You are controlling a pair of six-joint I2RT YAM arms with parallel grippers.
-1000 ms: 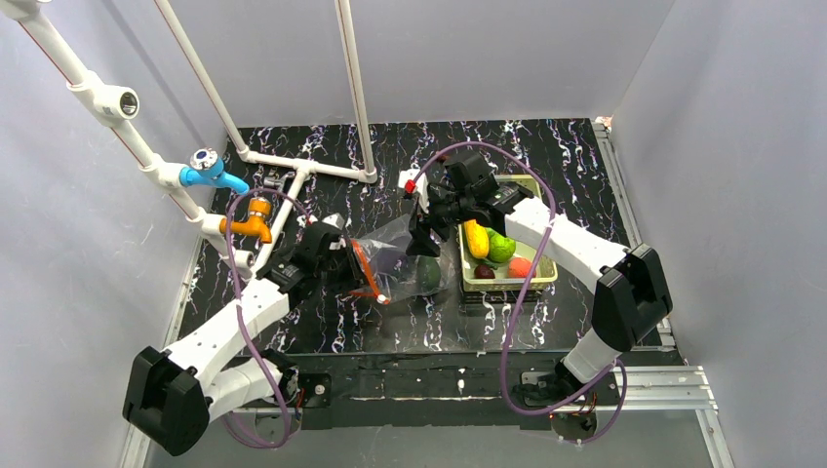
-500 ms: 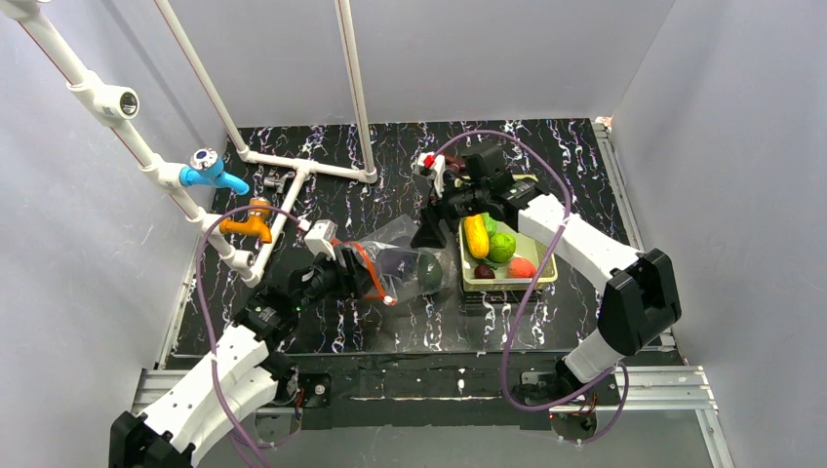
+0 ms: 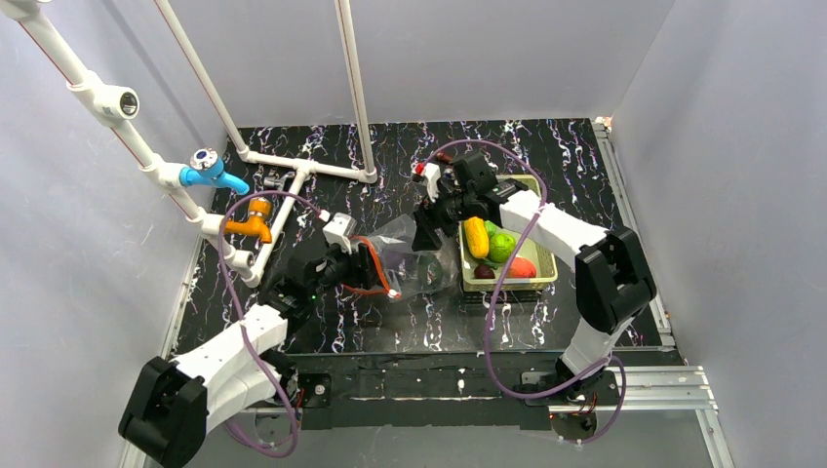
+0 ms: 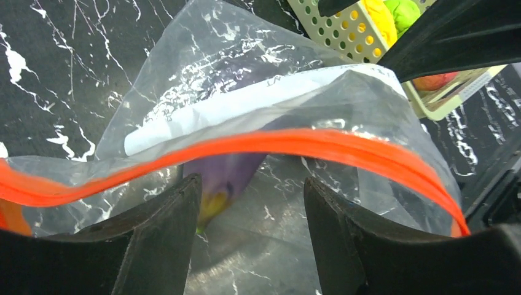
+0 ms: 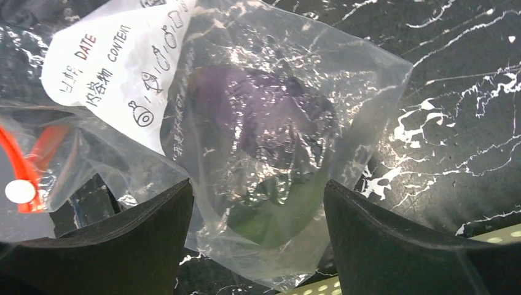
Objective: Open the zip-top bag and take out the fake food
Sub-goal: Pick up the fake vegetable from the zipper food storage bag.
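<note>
Looking down from overhead, I have my left gripper [image 3: 359,265] at the red-orange zipper strip [image 3: 369,275] of the zip-top bag [image 3: 414,255]. The bag lies on the black marbled table [image 3: 585,166], just left of the yellow-green basket [image 3: 507,286]. My right gripper [image 3: 426,234] hangs over the bag's far end, close to the basket's left wall. In the basket sit a yellow piece [image 3: 475,237], a green round fruit [image 3: 501,247], a red-orange tomato [image 3: 522,266] and a dark piece [image 3: 485,272] too small for me to name. Through my left wrist camera, my two fingers [image 4: 153,239] stand moderately apart with nothing pinched between them. The zipper strip [image 4: 276,142] arcs across just beyond their tips. Behind it, inside the clear film, I see the purple eggplant [image 4: 224,172] below a white label [image 4: 246,107], and a corner of the basket [image 4: 319,24] shows at the upper right. Through my right wrist camera, my fingers [image 5: 123,239] are spread wide with the bag [image 5: 362,80] lying beyond the gap between them. I cannot tell whether either finger touches the plastic. Inside the bag, the eggplant [image 5: 258,110] lies next to a dark green piece [image 5: 276,215], the label [image 5: 104,67] reads DATE and CONTENT, and the zipper strip [image 5: 18,160] shows at the left edge.
</note>
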